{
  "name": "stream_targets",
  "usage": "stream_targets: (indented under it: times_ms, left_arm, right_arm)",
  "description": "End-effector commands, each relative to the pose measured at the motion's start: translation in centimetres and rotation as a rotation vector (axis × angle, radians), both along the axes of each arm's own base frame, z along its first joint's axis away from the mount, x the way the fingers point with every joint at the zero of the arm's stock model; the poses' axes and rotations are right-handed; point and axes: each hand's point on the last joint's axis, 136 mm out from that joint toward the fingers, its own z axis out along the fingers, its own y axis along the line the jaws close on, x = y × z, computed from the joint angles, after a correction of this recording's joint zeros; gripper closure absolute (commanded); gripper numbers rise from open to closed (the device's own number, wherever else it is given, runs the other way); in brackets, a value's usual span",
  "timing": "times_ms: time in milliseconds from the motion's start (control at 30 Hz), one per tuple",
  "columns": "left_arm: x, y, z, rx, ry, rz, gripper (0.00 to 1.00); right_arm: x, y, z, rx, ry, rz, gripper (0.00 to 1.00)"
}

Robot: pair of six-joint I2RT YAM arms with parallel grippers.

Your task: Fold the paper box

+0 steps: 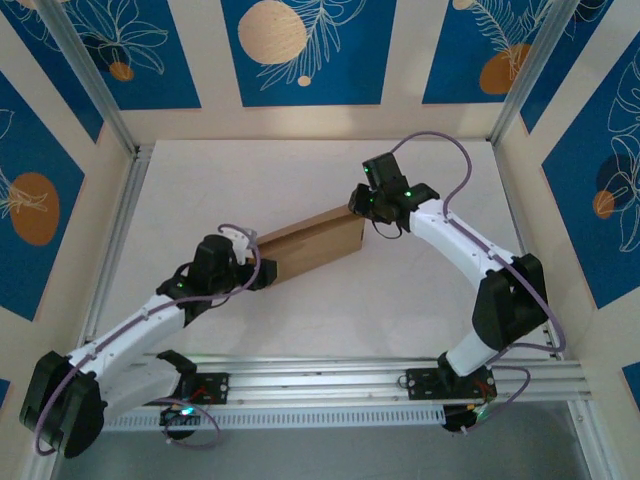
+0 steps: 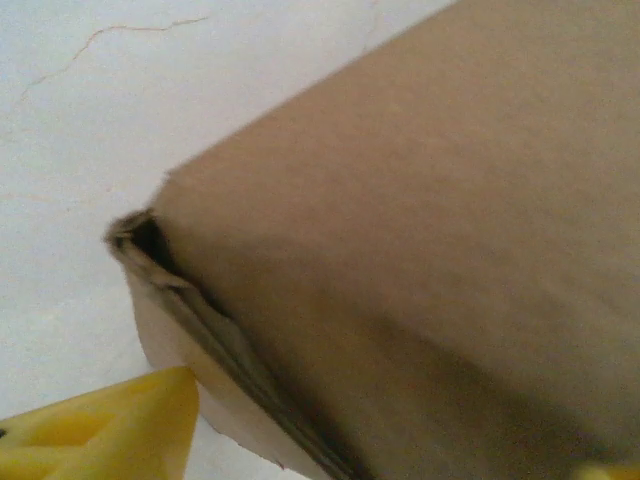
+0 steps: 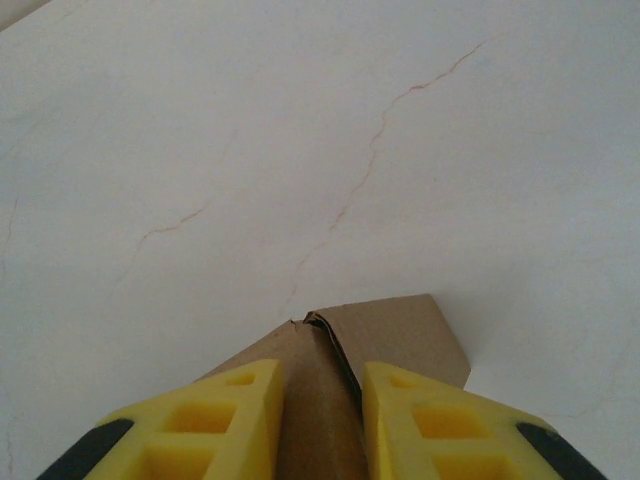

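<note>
Brown paper box is held up above the white table, in the middle, between my two arms. Its long side runs on a slant, from near and left up to far and right. The left gripper is at the near-left end and the right gripper is at the far-right end, so each arm is close to its own end. From the right wrist I see the right gripper pinching a thin wall of the box at its corner, with a yellow finger tight on each side. From the left wrist I see the box very close, with a loose flap at its end, and one yellow finger just beside that flap. The left fingers are set wide, but I cannot tell if they squeeze the box. The left arm reaches low and flat. The right arm bends up and over, with its wrist tipped down at the corner.
</note>
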Motion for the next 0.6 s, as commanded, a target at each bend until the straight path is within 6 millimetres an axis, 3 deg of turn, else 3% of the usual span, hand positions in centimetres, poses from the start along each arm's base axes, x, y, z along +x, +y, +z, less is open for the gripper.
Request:
stream_targets:
  times_ms: [0, 200, 367, 567]
  left_arm:
    - [-0.7, -1.7, 2.7, -0.056, -0.104, -0.116, 0.27]
    - [-1.5, -0.9, 4.8, -0.05, -0.092, -0.098, 0.22]
    - [-3.4, -1.4, 7.8, -0.077, -0.059, -0.172, 0.23]
    - [-3.6, 0.5, 9.5, -0.077, -0.018, -0.057, 0.23]
  right_arm:
    - [-1.7, -0.4, -3.2, -0.064, 0.129, -0.007, 0.71]
    - [-1.7, -0.7, -3.2, -0.083, 0.13, -0.018, 0.71]
    - [-1.6, -0.5, -3.2, -0.079, 0.131, -0.01, 0.7]
    - [-1.5, -0.4, -2.9, -0.078, 0.126, -0.008, 0.69]
